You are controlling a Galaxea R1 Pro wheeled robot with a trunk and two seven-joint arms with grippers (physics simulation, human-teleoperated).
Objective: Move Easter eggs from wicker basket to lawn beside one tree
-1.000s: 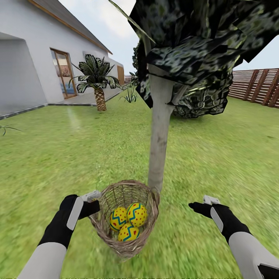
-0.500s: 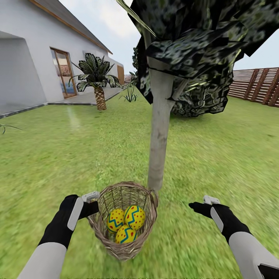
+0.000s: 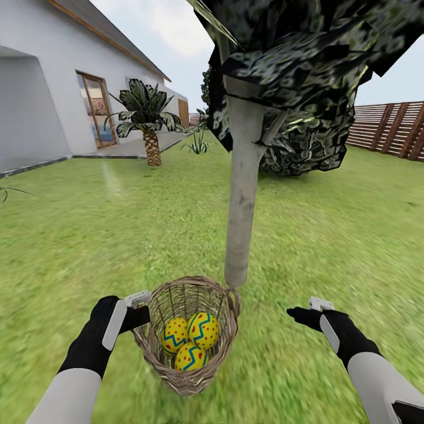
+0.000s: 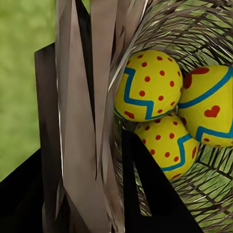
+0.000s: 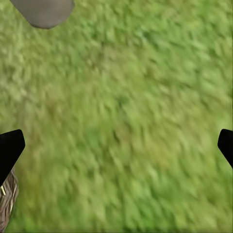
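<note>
Easter eggs (image 3: 189,340): three, yellow with blue zigzags and red marks, sitting bunched and touching one another at the bottom of the wicker basket (image 3: 221,347); in the left wrist view the eggs (image 4: 167,111) are lying just past the dark fingertips (image 4: 145,194), on the inner side of the wall.

Wicker basket: tilting toward the robot, rim (image 4: 104,87) passing between the two fingers of the left gripper (image 3: 141,309), which is clamping the woven wall, one finger inside and one outside. The far rim is sitting just beside the tree (image 3: 241,194) trunk foot.

Right gripper (image 3: 303,313): fingers spread wide, gripping nothing, hovering over bare lawn (image 5: 126,121); its fingertips (image 5: 9,148) are showing at opposite edges of the right wrist view with open grass between.

Lawn (image 3: 330,235): stretching wide and unobstructed to the right of the trunk, as far as a wooden fence (image 3: 388,129); a house (image 3: 53,88) and a palm (image 3: 147,118) are standing well beyond the left fingers.
</note>
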